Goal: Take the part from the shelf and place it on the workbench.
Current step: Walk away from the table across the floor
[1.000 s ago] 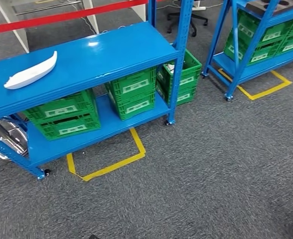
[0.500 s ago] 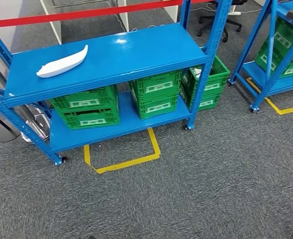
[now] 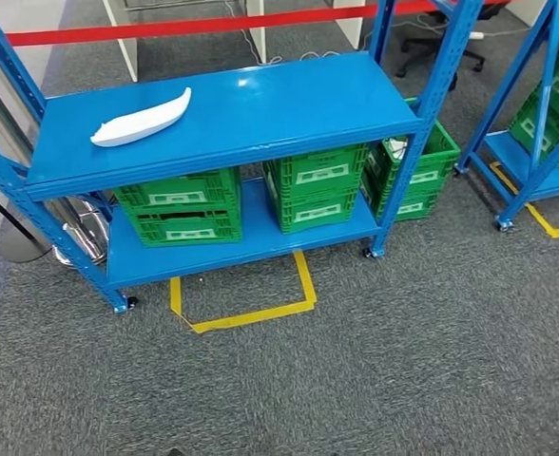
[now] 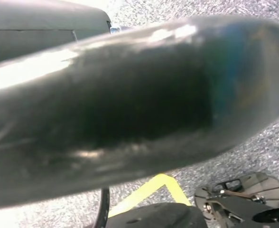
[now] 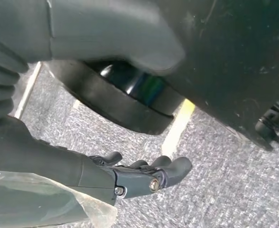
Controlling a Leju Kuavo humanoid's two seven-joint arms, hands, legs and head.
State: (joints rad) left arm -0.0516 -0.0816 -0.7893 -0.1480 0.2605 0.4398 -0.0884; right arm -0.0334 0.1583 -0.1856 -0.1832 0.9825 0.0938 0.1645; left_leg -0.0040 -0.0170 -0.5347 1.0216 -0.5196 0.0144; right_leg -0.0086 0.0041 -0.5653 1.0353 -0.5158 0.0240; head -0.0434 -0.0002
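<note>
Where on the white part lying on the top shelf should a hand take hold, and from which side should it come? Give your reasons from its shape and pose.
Probably at the wider middle of the white part, from the shelf's open front edge, reaching over it. The part lies flat, long and narrow, tapering to an upturned tip, so fingers across its narrow width near the middle should balance it best.
</note>
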